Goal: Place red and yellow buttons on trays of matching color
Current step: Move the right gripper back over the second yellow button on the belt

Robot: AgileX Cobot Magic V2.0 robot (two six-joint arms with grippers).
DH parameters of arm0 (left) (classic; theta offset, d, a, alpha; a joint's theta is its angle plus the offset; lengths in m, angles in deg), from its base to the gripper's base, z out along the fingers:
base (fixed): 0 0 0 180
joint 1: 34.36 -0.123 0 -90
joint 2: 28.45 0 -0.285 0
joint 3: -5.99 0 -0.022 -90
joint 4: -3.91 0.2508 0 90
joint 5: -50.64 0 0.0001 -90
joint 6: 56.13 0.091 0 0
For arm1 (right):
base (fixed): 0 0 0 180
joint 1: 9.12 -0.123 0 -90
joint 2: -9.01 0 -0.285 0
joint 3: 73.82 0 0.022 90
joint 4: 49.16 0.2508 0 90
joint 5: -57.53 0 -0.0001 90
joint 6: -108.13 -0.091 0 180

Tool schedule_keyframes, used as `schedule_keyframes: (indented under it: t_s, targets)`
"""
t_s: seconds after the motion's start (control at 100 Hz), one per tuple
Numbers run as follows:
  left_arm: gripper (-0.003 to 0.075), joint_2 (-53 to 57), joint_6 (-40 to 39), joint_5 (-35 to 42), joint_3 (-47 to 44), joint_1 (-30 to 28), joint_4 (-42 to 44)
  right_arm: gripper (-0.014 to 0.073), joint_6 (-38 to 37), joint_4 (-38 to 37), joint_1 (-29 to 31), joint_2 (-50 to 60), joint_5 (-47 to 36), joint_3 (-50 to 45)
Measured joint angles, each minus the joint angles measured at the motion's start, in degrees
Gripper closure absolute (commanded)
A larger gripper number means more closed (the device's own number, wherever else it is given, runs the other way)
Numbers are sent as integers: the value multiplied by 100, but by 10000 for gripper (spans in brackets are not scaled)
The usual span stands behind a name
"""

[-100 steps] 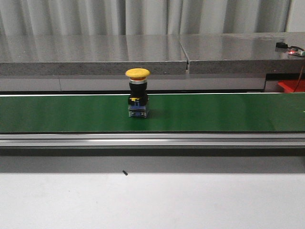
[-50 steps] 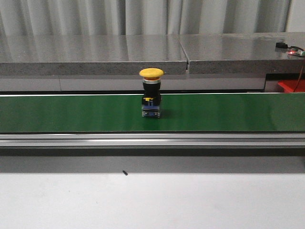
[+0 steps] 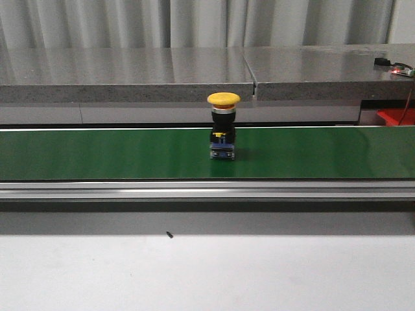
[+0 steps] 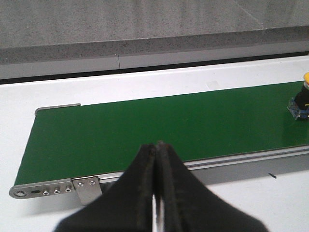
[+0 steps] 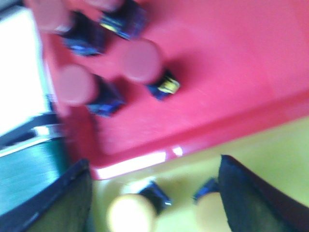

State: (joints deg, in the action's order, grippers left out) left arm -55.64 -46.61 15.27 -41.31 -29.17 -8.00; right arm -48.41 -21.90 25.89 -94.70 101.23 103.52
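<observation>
A: Anything different from a second ago?

B: Yes. Carried along the green conveyor belt (image 3: 97, 154): a yellow button (image 3: 224, 126), upright, cap up, now a good way further right than in the two older front pictures. No other change there.

A: Meaning for the task?

B: Probably heading for the right arm's end and the trays. Not yet picked up, not yet on any tray. Looks like a waiting phase, with the catch still to come.

A: Left gripper (image 4: 155, 193)?

B: Pressed together, holding nothing. Hangs over the near rail of the belt. Button well ahead of those jaws and far off to one side, cut by the edge of that view.

A: And the right gripper (image 5: 154, 193)?

B: Spread wide, empty. Blurred picture, so perhaps in motion. Cannot say for sure.

A: Containers?

B: Red tray (image 5: 231, 63) just beyond the right fingertips, yellow tray (image 5: 270, 140) directly beneath them, the two trays rim against rim.

A: Contents?

B: In the red tray, at least three red buttons (image 5: 142, 60) standing upright, maybe a fourth cut off by the frame. In the yellow tray, two yellow-capped buttons (image 5: 130, 212): one between the open jaws, the other half hidden behind one finger.
</observation>
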Motion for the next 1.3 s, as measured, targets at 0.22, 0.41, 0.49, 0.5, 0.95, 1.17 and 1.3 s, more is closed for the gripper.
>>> schedule_keyframes:
  t_s: [0.22, 0.41, 0.49, 0.5, 0.95, 1.17, 1.3]
  targets:
    - [741, 0, 0, 0, 0, 0, 0, 43, 399, 62, -930, 932, -83, -171]
    - [741, 0, 0, 0, 0, 0, 0, 43, 612, 72, -1855, 1568, -169, -729]
    - [741, 0, 0, 0, 0, 0, 0, 43, 650, 72, -2270, 1649, -130, -880]
    - [741, 0, 0, 0, 0, 0, 0, 43, 650, 72, -2304, 1659, -114, -896]
    - [741, 0, 0, 0, 0, 0, 0, 43, 650, 72, -3780, 1659, 99, -1007]
    - [741, 0, 0, 0, 0, 0, 0, 43, 650, 72, -4153, 1430, 76, -1007]
    - [741, 0, 0, 0, 0, 0, 0, 43, 650, 72, -4429, 1139, 8, -1007]
